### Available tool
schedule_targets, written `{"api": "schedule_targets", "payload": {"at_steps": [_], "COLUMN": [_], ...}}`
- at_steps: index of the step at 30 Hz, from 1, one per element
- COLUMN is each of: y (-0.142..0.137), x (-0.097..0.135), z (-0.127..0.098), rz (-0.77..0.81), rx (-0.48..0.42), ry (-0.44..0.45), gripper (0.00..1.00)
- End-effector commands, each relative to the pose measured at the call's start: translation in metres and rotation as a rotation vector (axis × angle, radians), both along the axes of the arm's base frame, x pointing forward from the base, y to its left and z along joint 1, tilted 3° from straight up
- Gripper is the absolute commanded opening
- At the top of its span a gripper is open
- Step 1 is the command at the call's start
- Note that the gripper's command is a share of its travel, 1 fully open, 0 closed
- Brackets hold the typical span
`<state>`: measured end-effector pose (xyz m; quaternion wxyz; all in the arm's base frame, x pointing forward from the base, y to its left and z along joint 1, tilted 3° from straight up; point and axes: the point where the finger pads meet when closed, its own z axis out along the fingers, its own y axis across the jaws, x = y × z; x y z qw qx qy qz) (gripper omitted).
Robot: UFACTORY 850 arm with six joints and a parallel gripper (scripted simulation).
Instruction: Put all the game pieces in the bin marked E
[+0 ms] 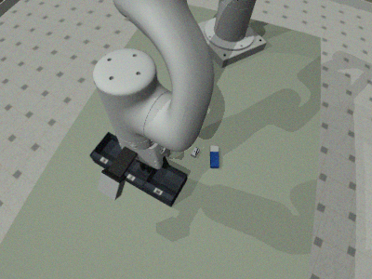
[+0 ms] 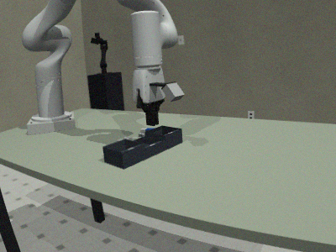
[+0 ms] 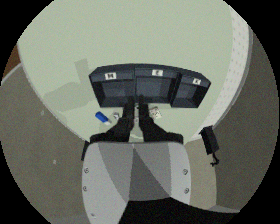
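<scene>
1 arm (image 1: pixel 153 74), w/ 1 gripper (image 2: pixel 151 119); 2 fingers seen in wrist view. 1 base plate (image 1: pixel 256 44) far side of table.

1 table (image 2: pixel 252 160), green top.

1 row of dark bins (image 1: pixel 169 186), near-left in top view: 3 compartments, 3 small white labels (image 3: pixel 158 72) on the wall, letters too small to read.

Loose things right of the bins in top view: 2 small white dice (image 1: pixel 195 152), 1 blue block w/ white end (image 1: pixel 214 157). So 3 loose items seen.

1 dark cabinet (image 2: pixel 105 90) far back in exterior view, w/ 1 black stand (image 2: pixel 102 52) on top.
</scene>
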<state>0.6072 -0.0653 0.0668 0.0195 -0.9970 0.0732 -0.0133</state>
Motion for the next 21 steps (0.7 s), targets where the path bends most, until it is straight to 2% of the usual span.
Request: {"api": "schedule_targets", "payload": {"at_steps": [1, 8, 12, 21], "y": [0.014, 0.048, 0.048, 0.049], "x": [0.002, 0.004, 0.004, 0.005], "z": [0.002, 0.003, 0.003, -0.021], "rz": [0.000, 0.000, 0.000, 0.000], "rx": [-0.001, -0.001, -0.001, -0.001], "ry": [-0.002, -0.002, -0.002, -0.002], "gripper": [0.07, 0.07, 0.07, 0.07]}}
